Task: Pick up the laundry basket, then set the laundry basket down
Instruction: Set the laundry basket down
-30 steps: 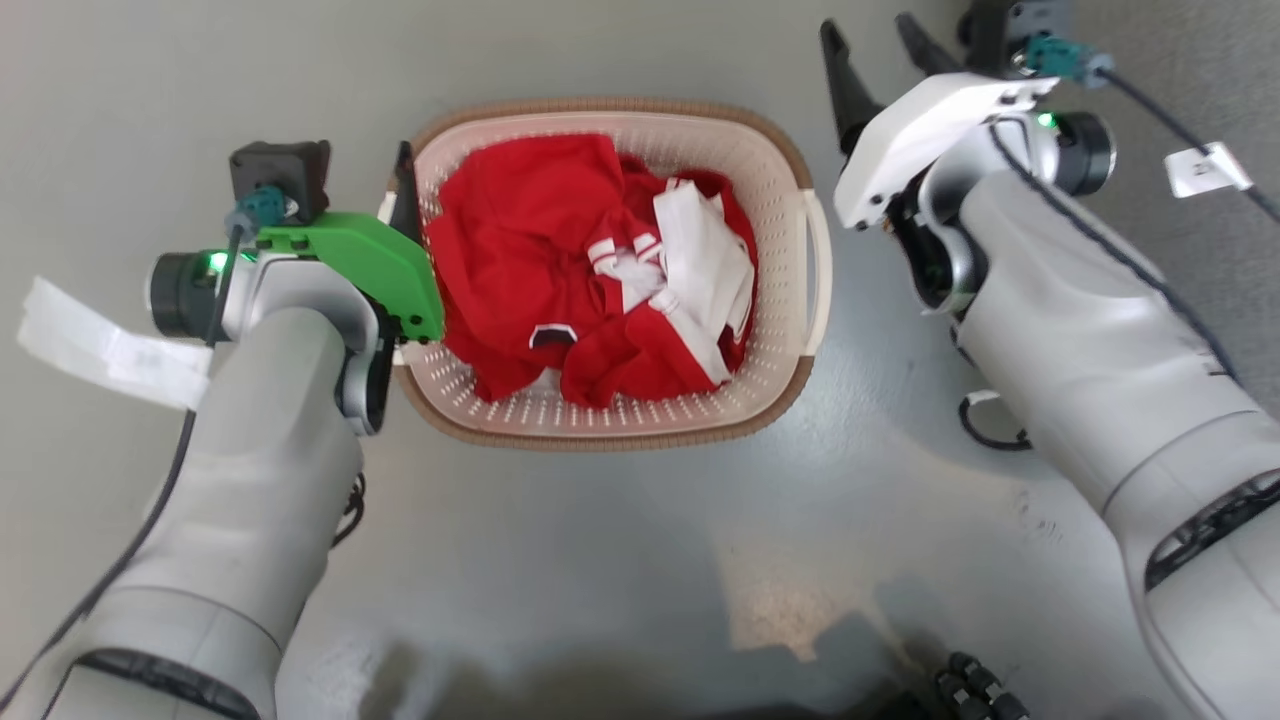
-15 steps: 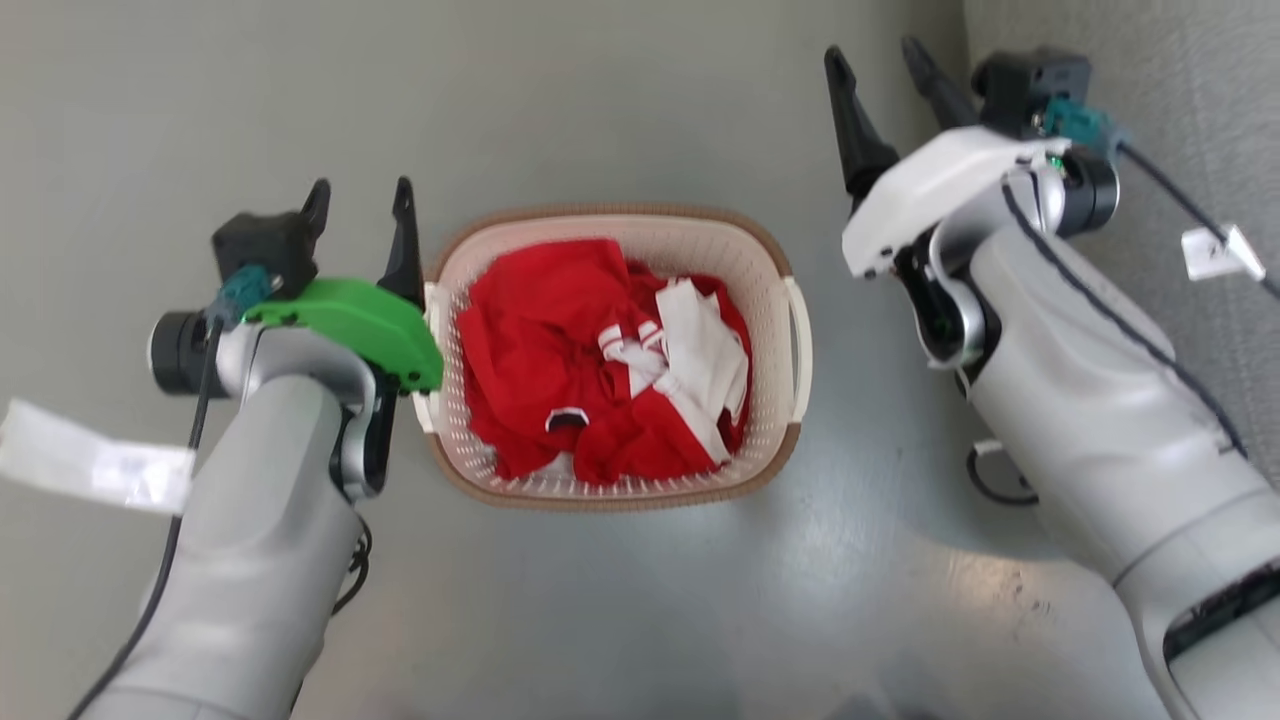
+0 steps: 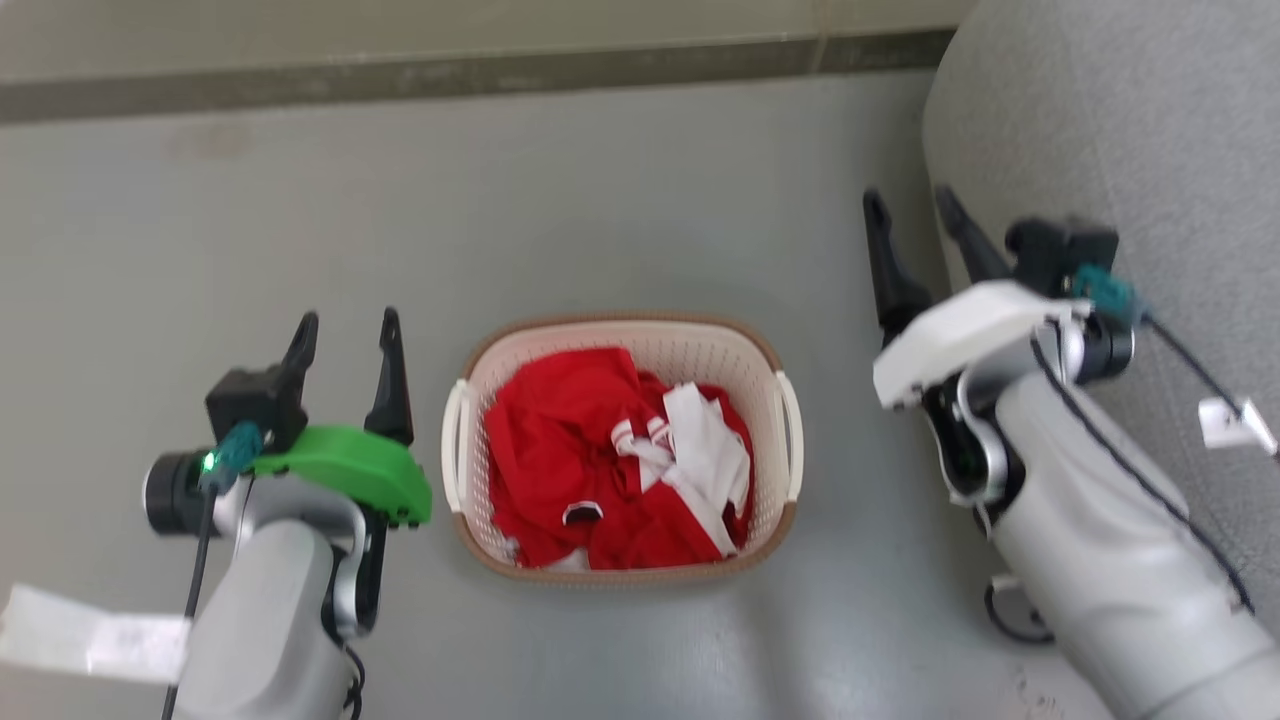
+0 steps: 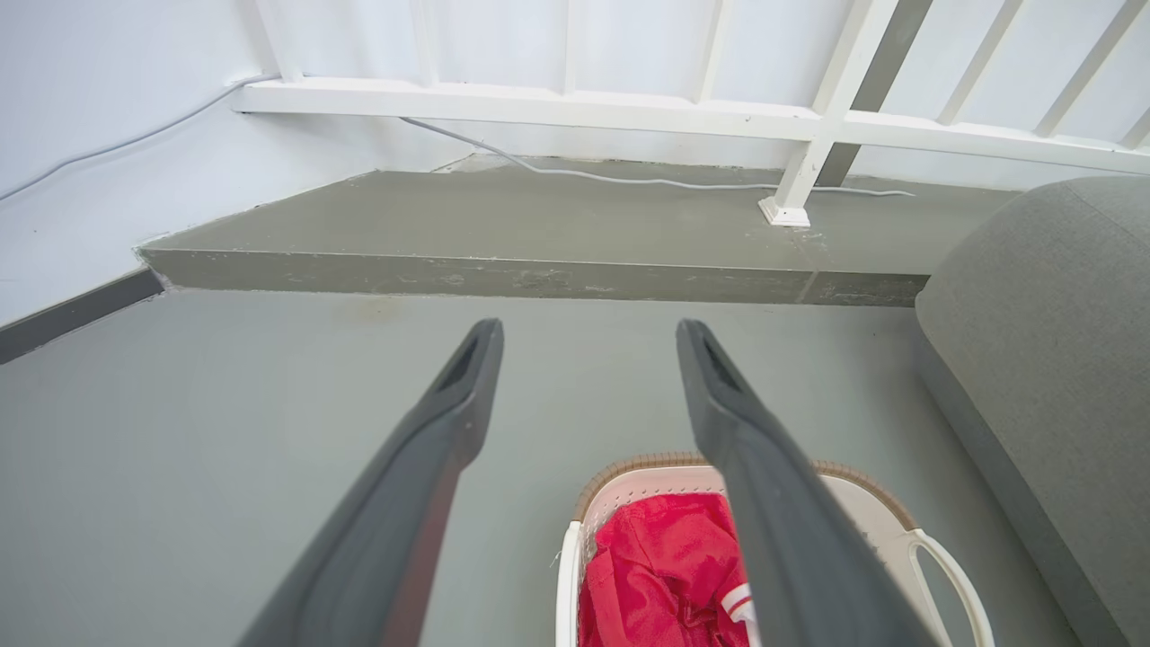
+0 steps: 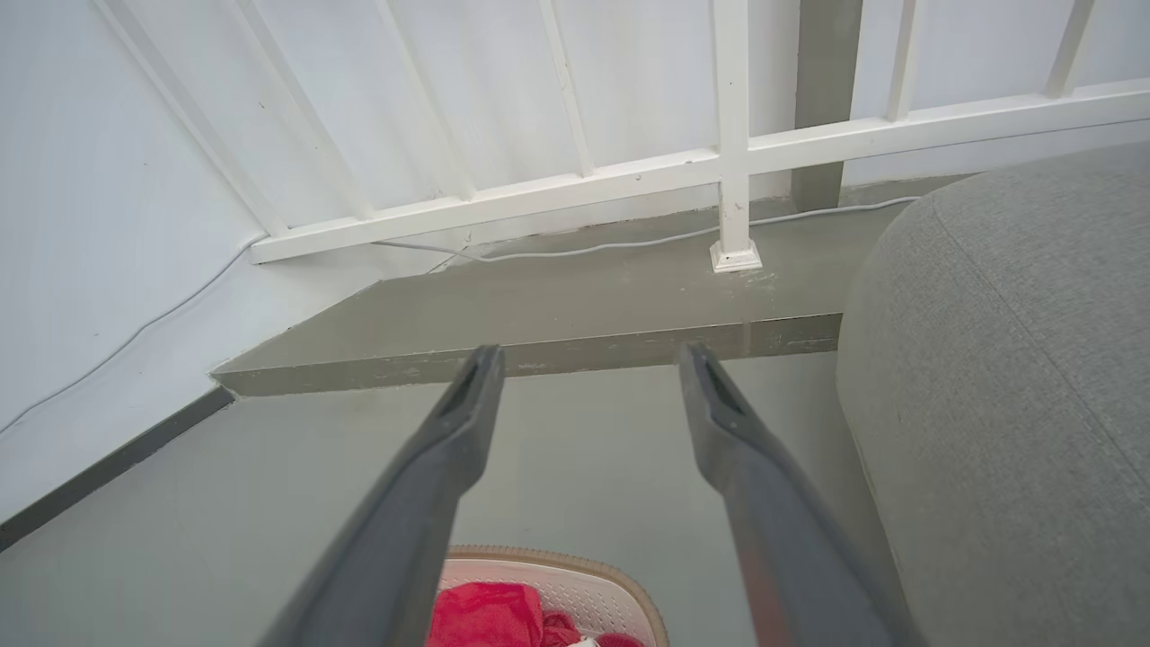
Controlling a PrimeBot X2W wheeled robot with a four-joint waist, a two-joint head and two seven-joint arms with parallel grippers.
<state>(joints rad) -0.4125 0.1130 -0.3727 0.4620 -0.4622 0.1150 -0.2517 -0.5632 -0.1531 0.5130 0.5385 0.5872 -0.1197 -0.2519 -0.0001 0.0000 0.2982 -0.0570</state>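
Left gripper [image 3: 347,328]: spread wide, nothing between its two dark fingers [image 3: 390,380], touching nothing. Sits just beside the left side of the laundry basket [image 3: 620,322], with a gap of floor between. Seen along its own fingers in the left wrist view [image 4: 588,334]: parted over bare floor, the right-hand finger crossing in front of the basket's rim [image 4: 629,469].

Right gripper [image 3: 910,205]: likewise wide open and empty. Stands well apart from the basket's right side, close against a grey cushion [image 3: 1100,120]. From the right wrist view [image 5: 590,355]: fingers splayed, pointing toward a raised grey step [image 5: 575,314], the basket's far rim [image 5: 557,555] low between them.

Laundry basket: upright on the grey floor [image 3: 600,200], between the two arms and nearer the left one, held by neither. Cream-white, rounded-rectangular, perforated walls, brown woven-look rim. White loop handle on each side, left [image 3: 455,440] and right [image 3: 793,440]. Filled with crumpled red clothes [image 3: 550,450], a white piece [image 3: 715,450] bunched toward the right.

Beyond the step: white railing [image 4: 575,103] and a thin white cable [image 4: 647,180] lying along it.
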